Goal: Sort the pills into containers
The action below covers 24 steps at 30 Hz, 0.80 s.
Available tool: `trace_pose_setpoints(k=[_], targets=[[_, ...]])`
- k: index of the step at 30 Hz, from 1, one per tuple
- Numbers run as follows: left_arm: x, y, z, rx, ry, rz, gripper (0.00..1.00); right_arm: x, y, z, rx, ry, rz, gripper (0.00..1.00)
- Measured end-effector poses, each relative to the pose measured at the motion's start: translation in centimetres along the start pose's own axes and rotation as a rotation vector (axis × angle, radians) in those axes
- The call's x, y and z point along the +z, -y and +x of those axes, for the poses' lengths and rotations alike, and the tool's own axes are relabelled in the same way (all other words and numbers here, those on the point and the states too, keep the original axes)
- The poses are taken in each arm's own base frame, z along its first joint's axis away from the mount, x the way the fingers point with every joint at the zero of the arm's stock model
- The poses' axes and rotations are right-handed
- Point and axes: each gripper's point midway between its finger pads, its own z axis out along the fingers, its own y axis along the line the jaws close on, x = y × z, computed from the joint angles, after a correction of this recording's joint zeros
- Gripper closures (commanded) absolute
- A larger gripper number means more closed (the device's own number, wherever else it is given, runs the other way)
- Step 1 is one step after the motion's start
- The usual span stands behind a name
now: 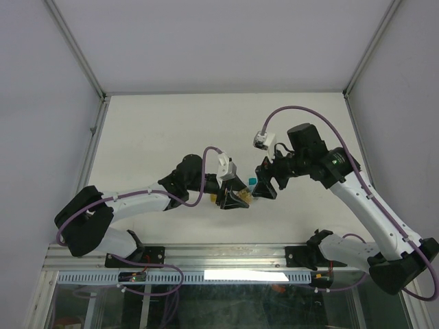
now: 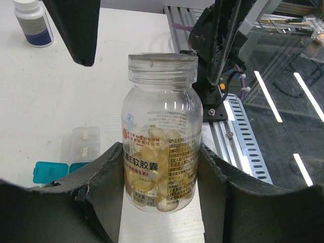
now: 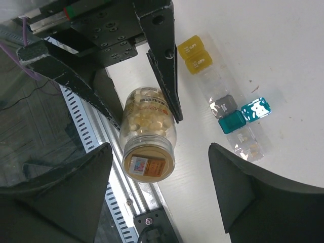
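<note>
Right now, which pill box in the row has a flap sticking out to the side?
The teal box: its teal flap juts sideways, probably an open lid. The yellow box and grey box keep in line.

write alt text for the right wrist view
A clear plastic bottle of pale yellow capsules is held by the left claw, framed by the open right claw. Beside it on the white table lies a row of tiny plastic pill boxes: yellow, clear, grey and teal.
</note>
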Motion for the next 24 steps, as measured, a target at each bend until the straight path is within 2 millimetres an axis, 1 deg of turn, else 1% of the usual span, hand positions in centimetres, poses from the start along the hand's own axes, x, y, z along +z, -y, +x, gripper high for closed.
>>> trace_pose_setpoints(k=[9,15,24], targets=[[0.0,0.0,0.1,-0.001,-0.001,0.000,1.00,0.0,-0.5,0.0,0.014,0.002,-0.024,0.24],[-0.1,0.1,0.1,0.000,0.000,-0.002,1.00,-0.1,-0.7,0.3,0.014,-0.006,-0.038,0.36],[-0.2,0.0,0.0,0.001,0.001,-0.009,1.00,-0.1,-1.1,0.5,0.017,-0.016,-0.059,0.36]])
